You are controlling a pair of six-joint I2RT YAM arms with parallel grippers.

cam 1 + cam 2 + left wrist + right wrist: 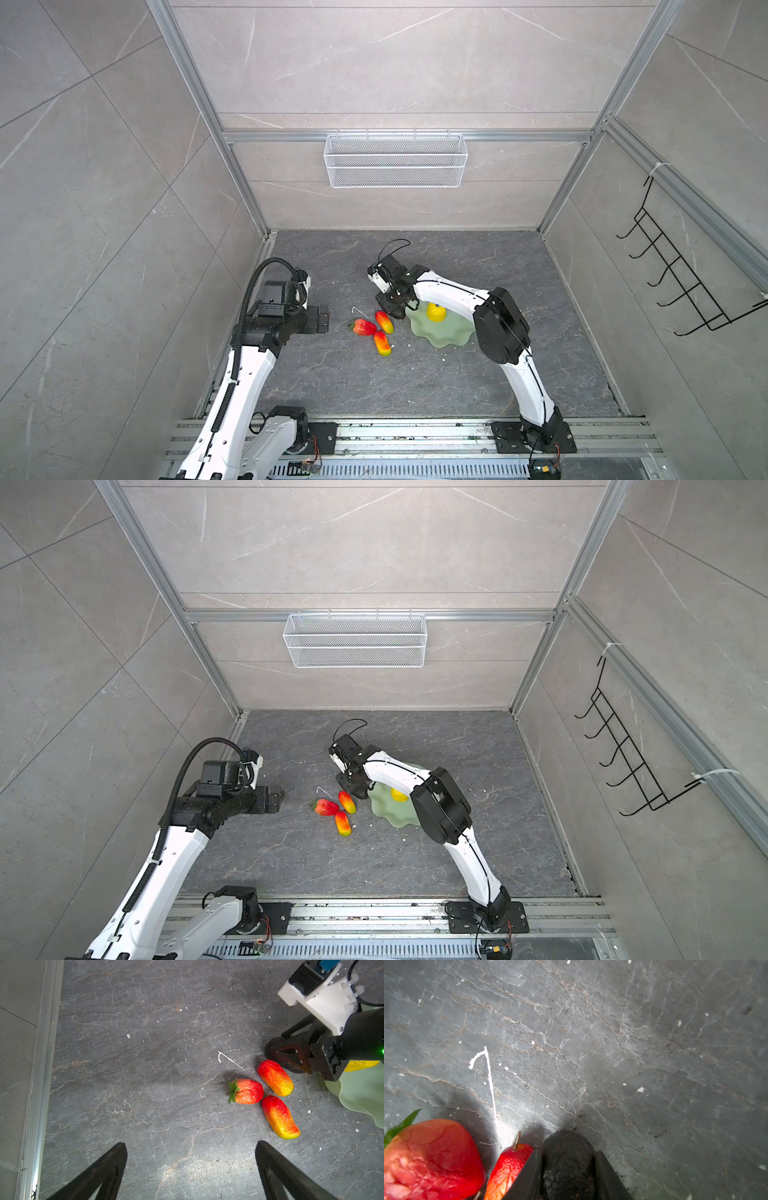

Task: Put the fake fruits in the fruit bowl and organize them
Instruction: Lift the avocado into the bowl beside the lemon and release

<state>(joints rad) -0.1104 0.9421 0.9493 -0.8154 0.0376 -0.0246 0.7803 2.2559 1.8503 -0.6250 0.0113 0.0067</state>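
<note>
1. Fake fruits [385, 322], five small glossy toys, are spread over a dark grey stone-look table [415, 382]. Only one is in the fruit bowl [436, 338].
2. The fruit bowl is a pale green dish with a wavy rim. In both top views it sits right of the table's middle, partly hidden under the right arm. The round yellow fruit [435, 312] rests inside it.
3. Just left of the bowl, on the table, the strawberry [247, 1091], the far mango [275, 1077] and the near mango [279, 1116] huddle together, touching or nearly so.
4. The right gripper [568, 1151] is low at the bowl's left edge. Its two fingers press against either side of the dark oval fruit [566, 1167], right beside the far mango's stem end. Whether that fruit is off the table cannot be told.
5. The left gripper [191, 1144] is spread wide and holds nothing. It is over bare table, well left of the three red fruits.
</note>
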